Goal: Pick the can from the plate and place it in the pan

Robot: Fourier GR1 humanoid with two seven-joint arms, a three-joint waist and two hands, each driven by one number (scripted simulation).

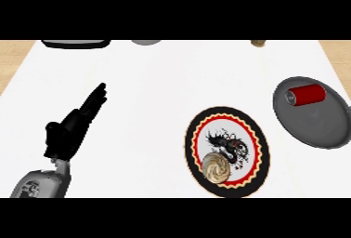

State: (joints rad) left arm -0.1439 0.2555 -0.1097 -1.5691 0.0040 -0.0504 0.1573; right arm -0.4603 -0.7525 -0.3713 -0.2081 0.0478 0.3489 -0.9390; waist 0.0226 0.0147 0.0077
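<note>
The red can (306,95) lies on its side inside the grey pan (322,132) at the bench's (151,102) right, well apart from the patterned plate (226,151), which holds only a pale round pastry (217,168). So the placing looks done. The left hand (72,128) rests at the left with its fingers (96,100) straight and pressed together, holding nothing. The right hand is out of sight. The best thing now, I'd judge, is to keep both arms clear of the pan so the can doesn't roll
</note>
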